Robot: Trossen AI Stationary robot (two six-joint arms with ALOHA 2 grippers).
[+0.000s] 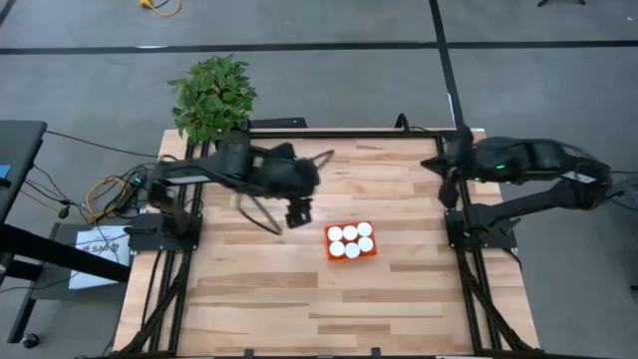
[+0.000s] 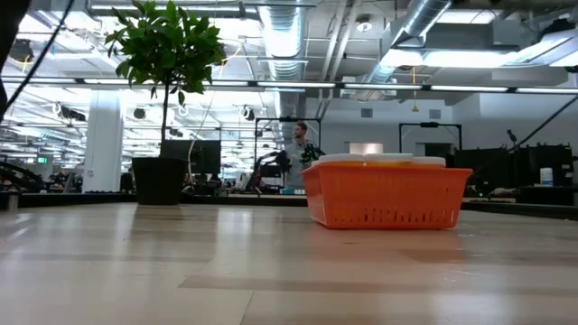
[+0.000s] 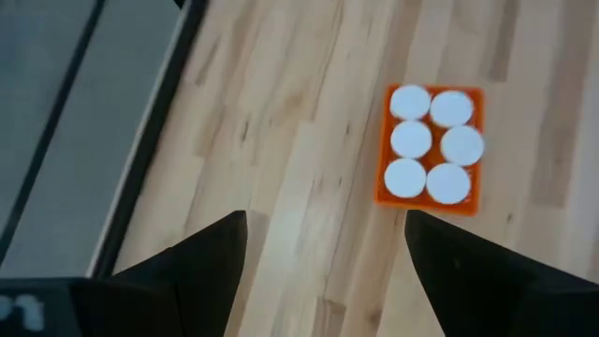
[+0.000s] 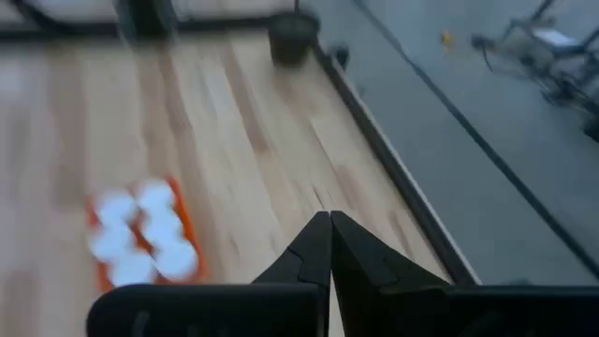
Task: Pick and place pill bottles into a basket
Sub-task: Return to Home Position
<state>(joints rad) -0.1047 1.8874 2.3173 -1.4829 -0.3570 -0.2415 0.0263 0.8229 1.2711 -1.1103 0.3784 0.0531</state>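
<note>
- Although six white caps show in the left wrist view, packed two by three, the pill bottles (image 3: 429, 145) keep their orange bodies hidden beneath those caps, inside the basket (image 3: 382, 192).
- From table height, the perforated front wall of the basket covers the bottles almost wholly. Only a thin line of white caps rises above its rim, and they cannot be counted there.
- The basket stands on the wooden table (image 1: 399, 299), a little right of the middle, with bare wood all around it.
- The left gripper (image 1: 297, 212) hovers above the table just beside the basket, on its left and slightly toward the back. Its fingers are spread wide and hold nothing.
- The right gripper (image 4: 329, 225) has its fingers pressed together on nothing. The right arm is folded at the right back edge of the table, well apart from the basket.
- A leafy plant (image 1: 211, 95) in a black pot (image 2: 160, 181) stands at the table's back left corner, far from the basket.
- Beyond the table, the low view shows a person (image 2: 298, 144) partly cut off by the basket's upper left corner.
</note>
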